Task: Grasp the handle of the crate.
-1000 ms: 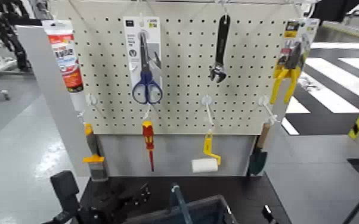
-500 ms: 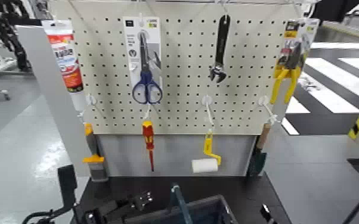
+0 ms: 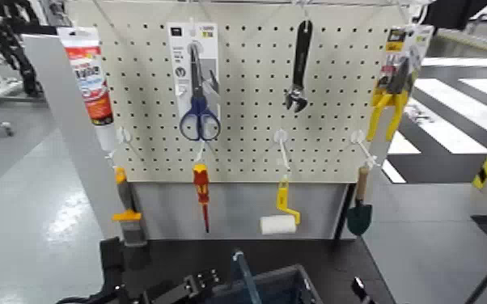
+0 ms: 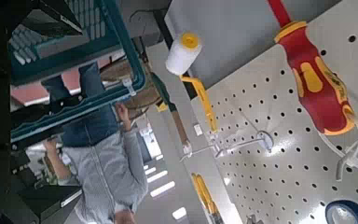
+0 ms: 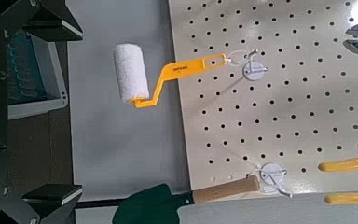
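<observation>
The dark crate (image 3: 283, 285) sits at the bottom middle of the head view, on the black table. Its thin blue-grey handle (image 3: 242, 275) rises upright from the rim. My left gripper (image 3: 192, 288) is low on the table just left of the handle, not touching it. In the left wrist view the crate (image 4: 61, 51) lies ahead between the spread fingers, and the gripper (image 4: 42, 107) is open and empty. My right gripper (image 3: 362, 290) waits at the crate's right. In its wrist view the gripper (image 5: 48, 107) is open and empty, with the crate (image 5: 28, 70) beside it.
A pegboard (image 3: 247, 121) stands behind the table with scissors (image 3: 198, 113), a wrench (image 3: 298, 69), a red screwdriver (image 3: 202, 194), a yellow paint roller (image 3: 279, 217), a trowel (image 3: 360, 212) and pliers (image 3: 391, 101). A person (image 4: 103, 163) stands beyond the crate.
My left arm has moved right, bringing its gripper closer to the handle. The trowel on the pegboard has swung slightly. The right arm has not moved.
</observation>
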